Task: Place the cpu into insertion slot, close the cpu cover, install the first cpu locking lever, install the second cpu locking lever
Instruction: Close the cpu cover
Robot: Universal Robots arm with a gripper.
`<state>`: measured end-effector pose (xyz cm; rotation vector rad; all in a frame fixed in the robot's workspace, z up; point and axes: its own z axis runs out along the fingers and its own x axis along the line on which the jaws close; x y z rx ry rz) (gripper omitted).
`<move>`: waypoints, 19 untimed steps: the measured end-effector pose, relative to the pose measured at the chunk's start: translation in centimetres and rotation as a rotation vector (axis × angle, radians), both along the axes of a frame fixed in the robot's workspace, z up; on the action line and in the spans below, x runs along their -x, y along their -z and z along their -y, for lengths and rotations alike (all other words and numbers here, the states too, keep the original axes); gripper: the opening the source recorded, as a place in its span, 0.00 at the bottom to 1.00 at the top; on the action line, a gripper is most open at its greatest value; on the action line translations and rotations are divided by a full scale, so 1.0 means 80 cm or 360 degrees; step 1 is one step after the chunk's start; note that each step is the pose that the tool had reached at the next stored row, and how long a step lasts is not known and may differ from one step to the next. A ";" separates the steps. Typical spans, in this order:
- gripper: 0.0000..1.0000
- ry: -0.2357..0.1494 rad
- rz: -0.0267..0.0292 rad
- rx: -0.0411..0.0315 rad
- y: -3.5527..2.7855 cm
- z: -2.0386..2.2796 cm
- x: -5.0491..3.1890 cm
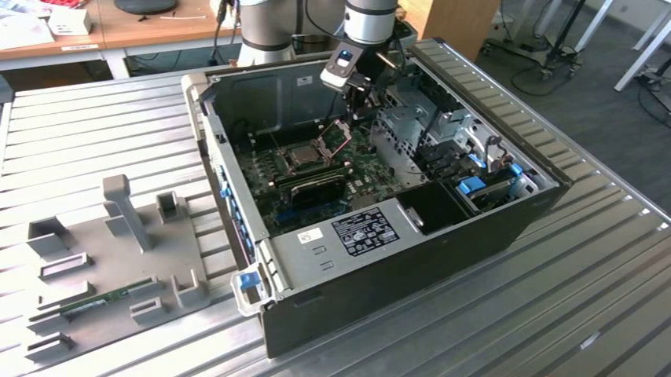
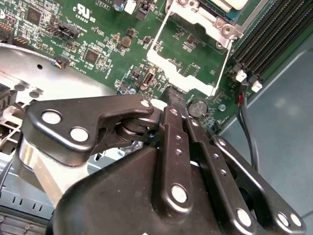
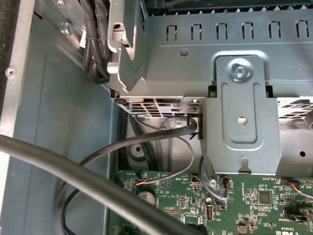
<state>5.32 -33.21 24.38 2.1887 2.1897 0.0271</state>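
gripper (image 2: 172,94) | fingers closed together | tips touching raised cpu cover (image 2: 166,62) edge

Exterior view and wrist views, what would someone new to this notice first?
The open computer case sits on the slatted metal table, with the robot arm reaching down into it. In the second wrist view the black hand hangs close over the green circuit board, next to the silver cpu cover, swung open off its socket.

A thick black cable (image 3: 63,169) crosses the grey case wall (image 3: 58,98) beside a metal cage (image 3: 161,63) and green circuit board (image 3: 259,215)
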 end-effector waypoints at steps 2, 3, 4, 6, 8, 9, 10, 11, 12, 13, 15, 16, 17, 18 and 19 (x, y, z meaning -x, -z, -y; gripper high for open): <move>0.10 0.0000 -0.00001 0.0000 0.0001 0.0000 0.000; 0.10 0.0000 0.00000 0.0000 0.0002 0.0000 0.000; 0.10 0.0000 0.00000 0.0000 0.0003 0.0000 0.000; 0.10 0.0000 0.00001 0.0000 0.0006 0.0000 0.000; 0.10 0.0000 0.00001 0.0000 0.0012 0.0000 0.000; 0.10 0.0000 -0.00001 0.0000 0.0015 0.0000 0.000; 0.10 0.0000 0.00000 0.0000 0.0017 0.0000 0.000; 0.10 0.0000 0.00000 0.0000 0.0017 0.0000 0.000; 0.10 0.0000 0.00001 0.0000 0.0018 0.0000 0.000; 0.10 0.0000 0.00000 0.0000 0.0018 0.0000 0.000; 0.10 0.0000 0.00001 -0.0001 0.0021 0.0000 0.001; 0.10 0.0000 0.00001 0.0000 0.0021 0.0000 0.002; 0.10 0.0000 0.00001 0.0000 0.0022 0.0000 0.003; 0.10 0.0000 0.00001 0.0000 0.0022 0.0000 0.003; 0.10 0.0000 0.00000 0.0000 0.0021 0.0000 0.003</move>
